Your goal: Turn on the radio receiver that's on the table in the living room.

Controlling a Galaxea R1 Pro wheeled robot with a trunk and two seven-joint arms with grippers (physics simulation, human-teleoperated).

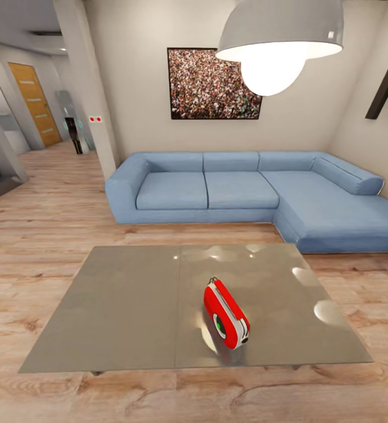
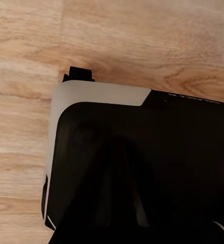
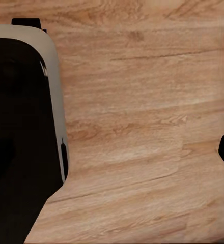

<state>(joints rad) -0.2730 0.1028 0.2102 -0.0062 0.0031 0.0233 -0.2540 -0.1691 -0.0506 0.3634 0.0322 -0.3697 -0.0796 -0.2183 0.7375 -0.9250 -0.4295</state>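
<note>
door (image 1: 35, 103) far left, down the hall. grey table (image 1: 129, 305) on the wood floor (image 1: 35, 235); red radio (image 1: 226, 314) stands on its right panel, near the front edge, dial facing front-left. behind, blue sofa (image 1: 247, 191), picture (image 1: 211, 85), lamp (image 1: 279, 35). wrist views show floor and the robot's dark base (image 2: 142, 168); cannot tell either pincer's opening or hold.
</note>
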